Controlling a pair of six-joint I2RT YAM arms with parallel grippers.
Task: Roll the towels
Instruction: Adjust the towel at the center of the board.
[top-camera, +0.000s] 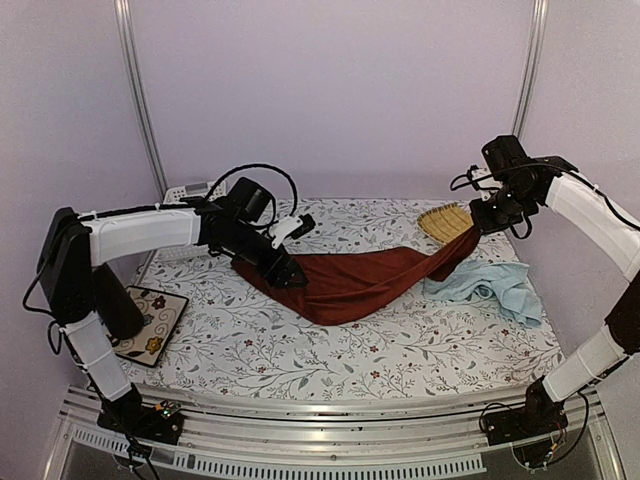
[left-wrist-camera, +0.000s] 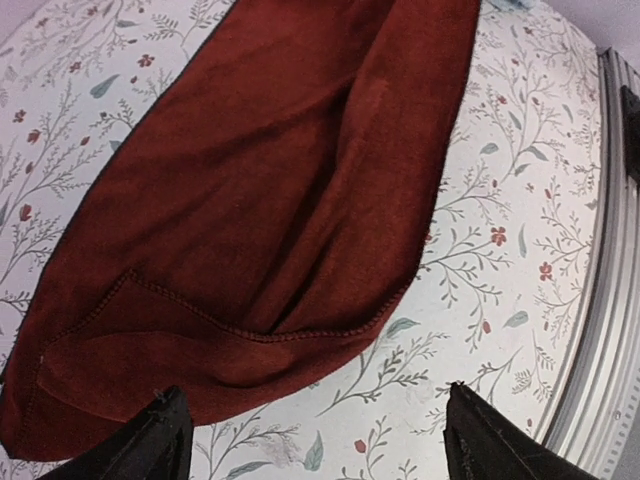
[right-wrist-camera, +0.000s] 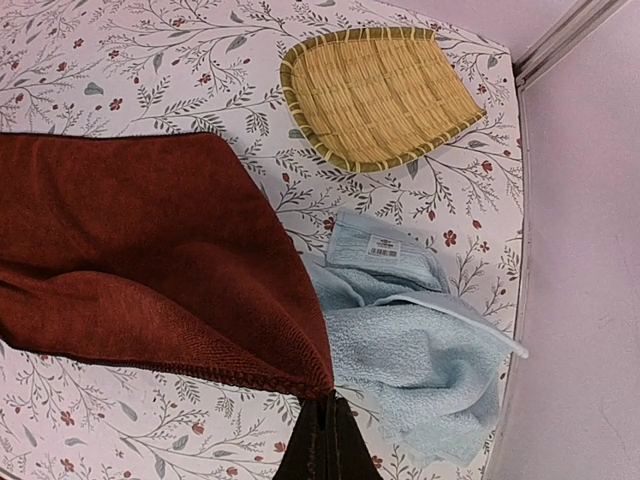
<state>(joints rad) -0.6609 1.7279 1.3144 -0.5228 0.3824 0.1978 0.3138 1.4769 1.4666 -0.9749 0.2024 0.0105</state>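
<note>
Across the middle of the table (top-camera: 300, 360), the dark rust-red terry towel (top-camera: 350, 282) hangs in a loose, sagging band between the two arms, unrolled and partly doubled over on itself. Its right corner is lifted off the cloth, pinched in the clenched right claw (right-wrist-camera: 325, 432) near the far right corner. Its left end lies on the table just beneath the left claw (left-wrist-camera: 310, 395), which is spread wide with nothing between its fingers (left-wrist-camera: 160, 440).

The pale light blue terry towel (right-wrist-camera: 410, 340) sits in a crumpled heap by the right edge, a label showing on one fold, touched by neither arm. The red towel passes over its left side in the right wrist view.

By my reading, the task is at an early stage. Neither towel is rolled or even laid flat. The red one wants spreading and rolling, and the blue one wants everything done.

A white cloth printed with grey sprigs and small red flowers covers the table. A yellow woven bamboo tray (right-wrist-camera: 375, 95) rests at the far right corner, apart from both towels. A small square flowered tile (top-camera: 150, 322) lies on the table by the left edge. Plain lilac walls enclose the space, with metal posts at the back corners and a ribbed aluminium rail along the near edge.
</note>
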